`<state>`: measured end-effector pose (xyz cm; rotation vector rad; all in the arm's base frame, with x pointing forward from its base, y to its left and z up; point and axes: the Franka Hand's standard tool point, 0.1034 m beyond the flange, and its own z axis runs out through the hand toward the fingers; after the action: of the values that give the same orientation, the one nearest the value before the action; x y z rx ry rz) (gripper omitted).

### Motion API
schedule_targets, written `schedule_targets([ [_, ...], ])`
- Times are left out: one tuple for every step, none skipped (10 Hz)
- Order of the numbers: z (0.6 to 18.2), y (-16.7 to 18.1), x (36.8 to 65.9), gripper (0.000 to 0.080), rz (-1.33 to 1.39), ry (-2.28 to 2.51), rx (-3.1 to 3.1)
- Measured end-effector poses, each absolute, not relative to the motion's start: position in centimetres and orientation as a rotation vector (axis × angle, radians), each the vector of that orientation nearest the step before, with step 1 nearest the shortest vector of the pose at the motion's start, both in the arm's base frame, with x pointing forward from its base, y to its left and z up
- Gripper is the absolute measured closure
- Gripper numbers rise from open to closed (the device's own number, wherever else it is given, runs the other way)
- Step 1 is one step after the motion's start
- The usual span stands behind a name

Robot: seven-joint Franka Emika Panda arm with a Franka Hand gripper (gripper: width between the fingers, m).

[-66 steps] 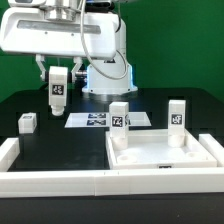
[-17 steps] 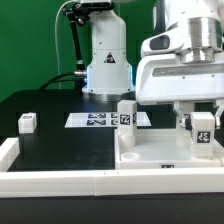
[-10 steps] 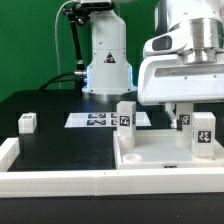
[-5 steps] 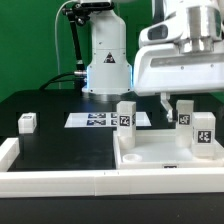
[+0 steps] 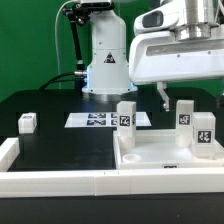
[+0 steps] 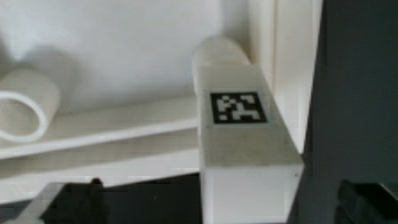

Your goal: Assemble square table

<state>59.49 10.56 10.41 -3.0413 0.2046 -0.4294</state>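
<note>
the gripper [image 5: 177, 95] hangs above the square slab [image 5: 160, 160] with its jaws spread wide and nothing in them. three legs stand on the slab: the rim leg [image 5: 205, 135] against its edge on the exterior view's right, and the far-right leg [image 5: 186, 113] and far-left leg [image 5: 125, 117] at its far corners. the loose leg [image 5: 27, 122] sits on the worktop near its edge on the exterior view's left, well apart from the slab.

the step in hand looks like seating legs on the slab. the next move probably calls for either turning the rim leg home or crossing to the loose leg and lining the open jaws over it.

the exterior view takes in all four legs but not how the fingertips lie. the wrist view shows the rim leg [image 6: 240, 110] upright, tight to the slab's raised rim, between the dark fingertips [image 6: 71, 192] with a gap on each side.
</note>
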Motion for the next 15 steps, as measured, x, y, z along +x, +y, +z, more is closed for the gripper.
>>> schedule_targets([
  [10.3,10.0,59.9,0.0151,-0.335,0.222,-3.046],
  [10.3,9.8,59.7,0.0151,-0.194,0.23,-3.047],
  [10.4,9.4,59.7,0.0151,-0.067,0.229,-3.046],
  [10.4,9.1,59.8,0.0151,0.025,0.236,-3.04],
  [10.4,8.9,59.5,0.0151,0.108,0.254,-3.032],
  [10.4,9.1,59.5,0.0151,0.197,0.271,-3.028],
  [10.3,9.4,59.9,0.0151,0.192,0.282,-3.033],
  [10.2,10.1,59.8,0.0151,0.193,0.309,-3.029],
  [10.1,10.8,59.6,0.0151,0.199,0.33,-3.025],
  [10.1,11.3,59.6,0.0151,0.201,0.343,-3.022],
  [9.8,11.9,59.7,0.0151,0.186,0.358,-3.021],
  [9.6,12.2,59.9,0.0151,0.163,0.362,-3.021],
  [9.1,12.5,60.1,0.0151,0.114,0.346,-3.032],
  [8.6,12.4,60.1,0.0151,0.065,0.318,-3.053],
  [8.4,12.2,60.0,0.0151,0.064,0.313,-3.058],
])
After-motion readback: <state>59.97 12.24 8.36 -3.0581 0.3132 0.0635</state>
